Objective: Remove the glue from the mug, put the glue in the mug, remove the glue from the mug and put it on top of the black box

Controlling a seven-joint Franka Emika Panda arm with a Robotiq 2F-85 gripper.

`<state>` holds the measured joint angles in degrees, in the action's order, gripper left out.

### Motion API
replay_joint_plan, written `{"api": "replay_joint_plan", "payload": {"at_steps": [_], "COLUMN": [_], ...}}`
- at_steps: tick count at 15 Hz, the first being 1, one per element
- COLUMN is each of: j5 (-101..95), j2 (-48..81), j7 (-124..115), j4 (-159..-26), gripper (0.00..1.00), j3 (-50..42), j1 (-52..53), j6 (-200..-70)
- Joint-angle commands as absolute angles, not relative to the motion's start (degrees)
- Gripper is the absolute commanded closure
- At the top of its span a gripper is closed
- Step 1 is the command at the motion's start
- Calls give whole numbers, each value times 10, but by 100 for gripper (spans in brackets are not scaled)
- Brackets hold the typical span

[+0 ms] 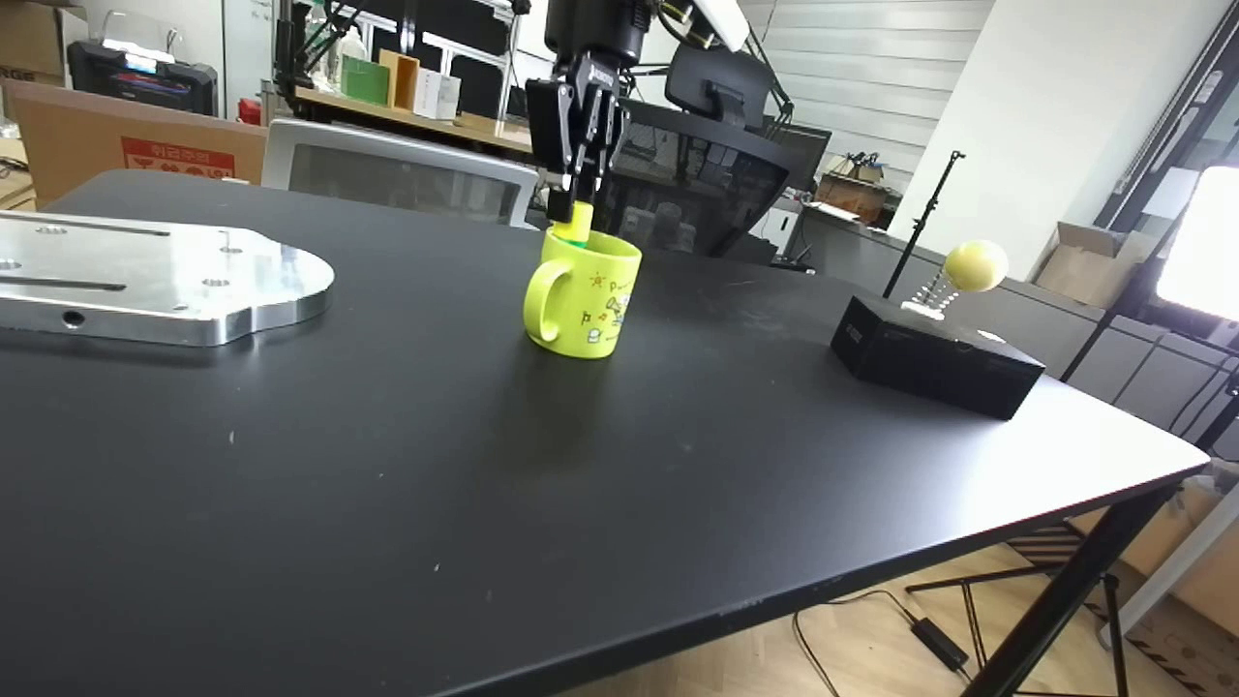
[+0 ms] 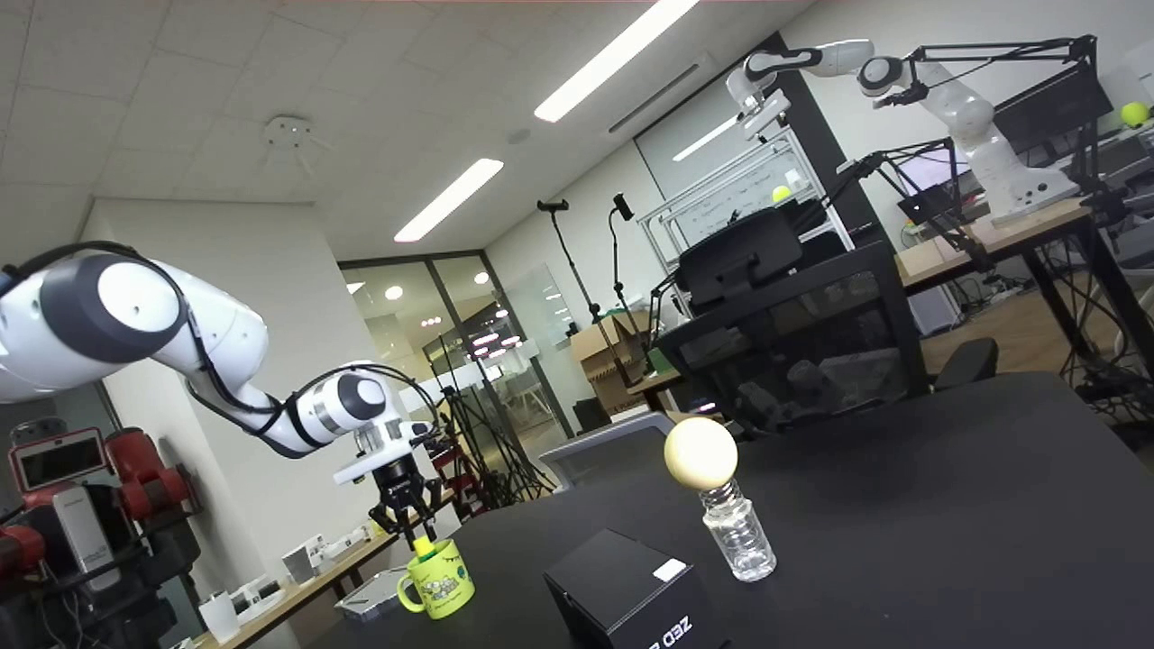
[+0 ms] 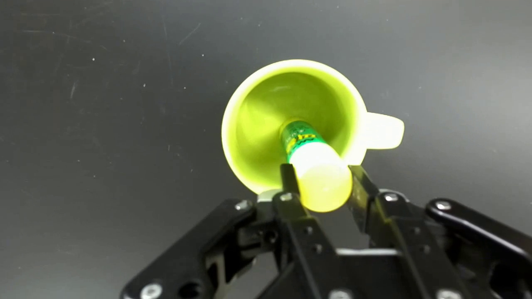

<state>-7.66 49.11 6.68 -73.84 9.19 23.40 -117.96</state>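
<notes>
Stretched out, pointing down over mug (image 1: 598, 298) with gripper (image 3: 323, 176); grasping glue (image 3: 314, 162) by yellow top, above mug's rim.

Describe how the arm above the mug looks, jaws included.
The arm has rounded white segments with dark grey joint bands and round white caps. Black cables run along its outside. The jaws are black and angular, built from slim bars and links with silver-coloured fasteners. In an exterior view, pale lettering shows above them, too small to read.
</notes>
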Motion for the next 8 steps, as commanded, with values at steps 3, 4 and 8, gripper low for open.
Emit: {"api": "replay_joint_plan", "payload": {"at_steps": [3, 4, 8], "j5": [-46, -44, -61], "j2": [434, 421, 352], "j7": [47, 44, 22], "j4": [-792, -799, -837], "gripper": [92, 92, 92], "j3": [96, 94, 79], "j1": [222, 222, 227], "j6": [-1203, -1201, -1187]}}
